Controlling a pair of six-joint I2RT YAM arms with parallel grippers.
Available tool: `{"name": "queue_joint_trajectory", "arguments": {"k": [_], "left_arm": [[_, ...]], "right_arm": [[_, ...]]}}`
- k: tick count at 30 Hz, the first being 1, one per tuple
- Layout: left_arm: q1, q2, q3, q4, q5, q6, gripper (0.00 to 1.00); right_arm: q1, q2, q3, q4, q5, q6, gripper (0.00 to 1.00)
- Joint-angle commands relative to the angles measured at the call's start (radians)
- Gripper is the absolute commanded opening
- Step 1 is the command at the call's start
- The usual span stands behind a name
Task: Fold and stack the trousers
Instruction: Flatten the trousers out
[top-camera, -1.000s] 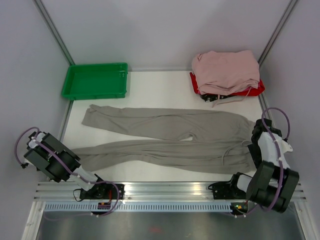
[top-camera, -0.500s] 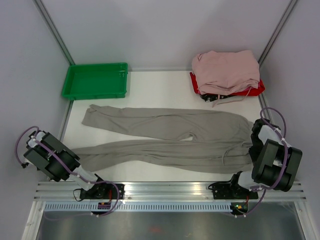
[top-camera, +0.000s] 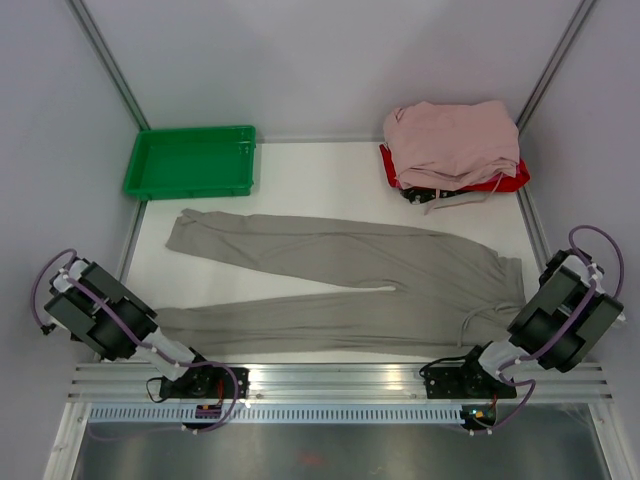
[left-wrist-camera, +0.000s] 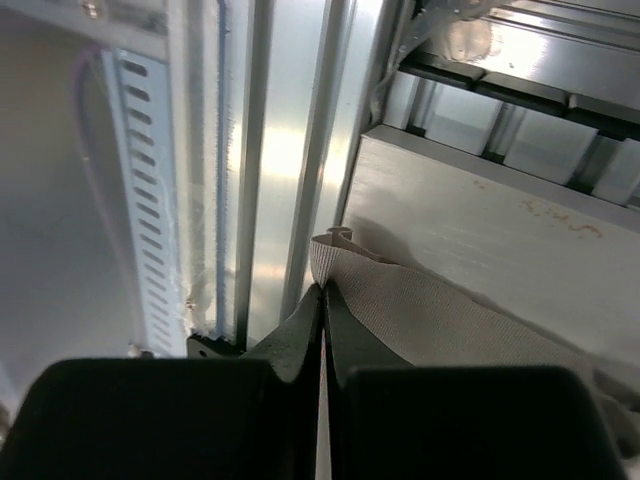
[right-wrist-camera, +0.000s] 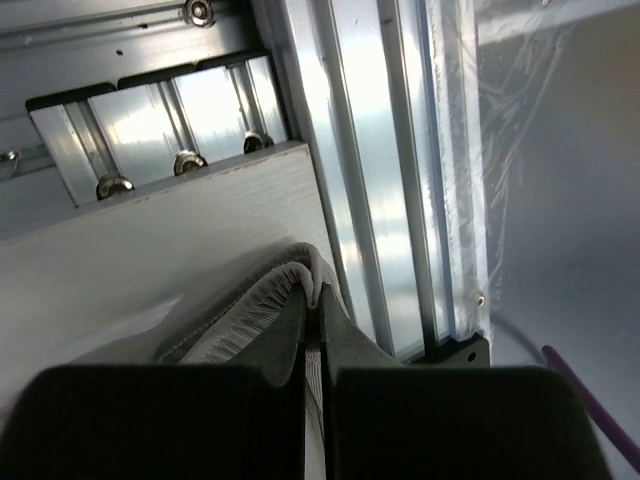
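Note:
The taupe trousers (top-camera: 340, 275) lie spread across the white table, waist to the right and both legs running left. My left gripper (left-wrist-camera: 322, 292) is shut on the hem corner of the near leg (left-wrist-camera: 430, 310) at the table's front left edge. My right gripper (right-wrist-camera: 314, 298) is shut on a bunched fold of the waistband (right-wrist-camera: 250, 310) at the front right edge. In the top view the left arm (top-camera: 100, 320) and right arm (top-camera: 565, 320) cover their own fingers.
A green tray (top-camera: 190, 160) sits at the back left. A pile of pale pink garments (top-camera: 450, 140) rests on a red item (top-camera: 515, 178) at the back right. An aluminium rail (top-camera: 330, 380) runs along the near edge, and frame posts stand on both sides.
My right gripper has shut on the waistband and swung out toward the near right, dragging the waist and near leg closer to the front edge. The left arm has barely moved.

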Motion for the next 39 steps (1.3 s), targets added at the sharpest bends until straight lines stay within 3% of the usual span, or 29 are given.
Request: {"name": "queue_joint_trajectory", "arguments": {"k": [1,5,7,11,16,18,19,20,21,23,24,26,31,33,36,37,39], "left_arm": [[0.015,0.042,0.098,0.041,-0.176,0.044,0.02],[0.015,0.032,0.107,0.047,-0.253,0.085,0.02],[0.013,-0.001,0.092,0.136,-0.224,0.169,0.02],[-0.005,-0.055,0.026,0.307,0.004,0.332,0.02],[-0.063,-0.090,0.013,0.371,0.107,0.344,0.03],[-0.065,-0.077,0.023,0.362,0.127,0.327,0.10],[-0.065,-0.061,0.038,0.348,0.121,0.308,0.22],[-0.065,-0.054,0.047,0.313,0.117,0.294,0.29],[-0.065,-0.049,0.055,0.291,0.111,0.282,0.46],[-0.068,-0.061,0.079,0.239,0.104,0.243,0.53],[-0.071,-0.073,0.085,0.225,0.104,0.238,0.66],[-0.077,-0.128,0.113,0.193,0.098,0.219,0.77],[-0.114,-0.248,0.173,0.196,0.181,0.310,0.81],[-0.201,-0.282,0.190,0.190,0.181,0.329,0.80],[-0.367,-0.299,0.216,0.133,0.132,0.271,0.80],[-0.396,-0.307,0.219,0.089,0.131,0.183,0.80],[-0.476,-0.340,0.195,0.075,0.155,0.101,0.80]], "right_arm": [[-0.038,0.010,0.026,0.041,0.122,-0.085,0.00],[-0.067,0.002,0.022,0.055,0.100,-0.093,0.00],[-0.082,0.001,0.022,0.077,0.123,-0.114,0.00],[-0.087,-0.004,0.031,0.160,0.040,-0.232,0.00],[-0.087,-0.047,0.042,0.235,-0.088,-0.292,0.00],[-0.086,-0.048,0.048,0.236,-0.137,-0.285,0.15],[-0.086,-0.048,0.049,0.238,-0.161,-0.280,0.24],[-0.084,-0.056,0.046,0.240,-0.206,-0.268,0.41],[-0.081,-0.061,0.045,0.243,-0.228,-0.262,0.50],[-0.061,-0.096,0.042,0.241,-0.260,-0.251,0.65],[-0.053,-0.116,0.046,0.226,-0.277,-0.242,0.70],[-0.037,-0.181,0.071,0.197,-0.279,-0.231,0.76],[-0.007,-0.318,0.130,0.111,-0.342,-0.214,0.87],[0.032,-0.396,0.140,0.121,-0.362,-0.199,0.87],[0.146,-0.485,0.129,0.201,-0.288,-0.183,0.88],[0.201,-0.490,0.112,0.229,-0.261,-0.180,0.88],[0.226,-0.418,0.118,0.279,-0.219,-0.205,0.90]]}}
